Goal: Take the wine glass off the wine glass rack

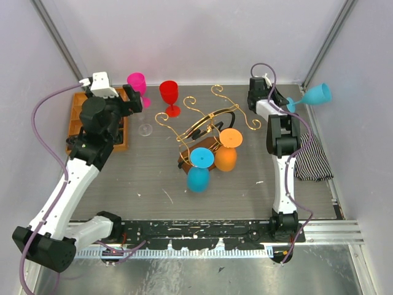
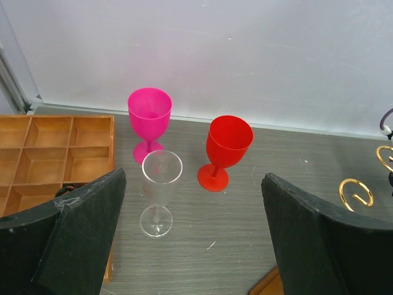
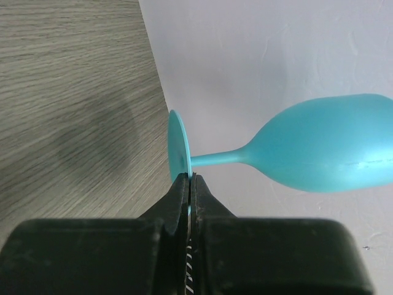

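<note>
**One glass off the rack, pinched by its foot**

Grips the teal wine glass (image 3: 331, 150) with the right hand (image 3: 190, 184), clamped tight on the thin edge of the foot, stem level and bowl pointing at the right wall. Carries it at the far right corner, well apart from the wine glass rack (image 1: 202, 123) in the middle of the desk (image 1: 153, 178). Leaves a blue glass (image 1: 199, 175) and an orange glass (image 1: 226, 158) hanging upside down there. Holds the left hand (image 2: 202, 184) wide apart and empty above a clear glass (image 2: 161, 178), near a pink glass (image 2: 149, 117) and a red glass (image 2: 228, 144) beside the orange tray (image 2: 55, 147).

To finish well, probably: turn the wrist slowly to bring the foot down, lower onto bare desk short of the striped cloth (image 1: 313, 163), and part the hand only after setting the foot flat. Avoid jerks, given so narrow a pinch and the likely swivel or slip. Stay off the wall.
</note>
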Robot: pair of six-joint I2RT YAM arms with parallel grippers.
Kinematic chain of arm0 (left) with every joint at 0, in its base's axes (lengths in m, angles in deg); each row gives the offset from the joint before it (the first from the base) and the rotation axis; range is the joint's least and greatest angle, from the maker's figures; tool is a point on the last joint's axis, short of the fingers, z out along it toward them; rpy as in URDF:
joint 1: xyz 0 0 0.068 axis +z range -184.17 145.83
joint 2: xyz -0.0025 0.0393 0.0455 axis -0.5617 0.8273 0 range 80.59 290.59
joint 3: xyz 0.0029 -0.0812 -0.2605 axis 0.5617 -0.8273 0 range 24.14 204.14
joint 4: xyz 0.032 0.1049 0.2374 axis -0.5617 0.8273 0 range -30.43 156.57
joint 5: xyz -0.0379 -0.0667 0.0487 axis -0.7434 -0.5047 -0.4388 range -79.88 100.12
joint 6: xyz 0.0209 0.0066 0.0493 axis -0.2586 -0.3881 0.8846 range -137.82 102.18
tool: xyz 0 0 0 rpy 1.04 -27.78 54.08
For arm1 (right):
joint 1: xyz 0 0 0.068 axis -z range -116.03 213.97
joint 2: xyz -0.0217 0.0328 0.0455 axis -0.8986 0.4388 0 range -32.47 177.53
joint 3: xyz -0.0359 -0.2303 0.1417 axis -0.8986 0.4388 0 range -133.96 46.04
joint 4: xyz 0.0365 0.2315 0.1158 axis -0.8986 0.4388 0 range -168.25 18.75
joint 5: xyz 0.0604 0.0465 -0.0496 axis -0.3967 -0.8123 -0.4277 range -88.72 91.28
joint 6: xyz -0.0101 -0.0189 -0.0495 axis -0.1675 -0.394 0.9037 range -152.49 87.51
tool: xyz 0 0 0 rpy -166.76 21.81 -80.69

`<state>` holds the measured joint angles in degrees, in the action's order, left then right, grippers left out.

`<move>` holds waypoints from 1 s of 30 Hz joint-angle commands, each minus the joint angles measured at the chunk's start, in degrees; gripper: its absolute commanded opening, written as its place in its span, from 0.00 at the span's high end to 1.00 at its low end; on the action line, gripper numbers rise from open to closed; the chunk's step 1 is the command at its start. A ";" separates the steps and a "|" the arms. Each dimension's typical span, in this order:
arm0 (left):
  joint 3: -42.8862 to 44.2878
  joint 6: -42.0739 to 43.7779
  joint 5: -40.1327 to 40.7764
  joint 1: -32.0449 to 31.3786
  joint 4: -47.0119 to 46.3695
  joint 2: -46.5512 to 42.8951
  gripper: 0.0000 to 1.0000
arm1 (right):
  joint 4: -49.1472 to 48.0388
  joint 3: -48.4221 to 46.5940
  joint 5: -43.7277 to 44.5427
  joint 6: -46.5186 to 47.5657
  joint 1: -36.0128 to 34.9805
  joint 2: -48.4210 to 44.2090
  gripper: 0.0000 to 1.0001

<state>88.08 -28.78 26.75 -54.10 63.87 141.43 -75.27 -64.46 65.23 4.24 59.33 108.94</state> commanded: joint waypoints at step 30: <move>-2.20 0.05 1.57 -0.20 0.80 -4.70 0.02 | 12.19 -6.24 -7.20 -10.79 -5.27 7.79 0.31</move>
<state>86.62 -29.44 27.71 -54.21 64.92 137.89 -69.39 -68.00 64.81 0.37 55.19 115.43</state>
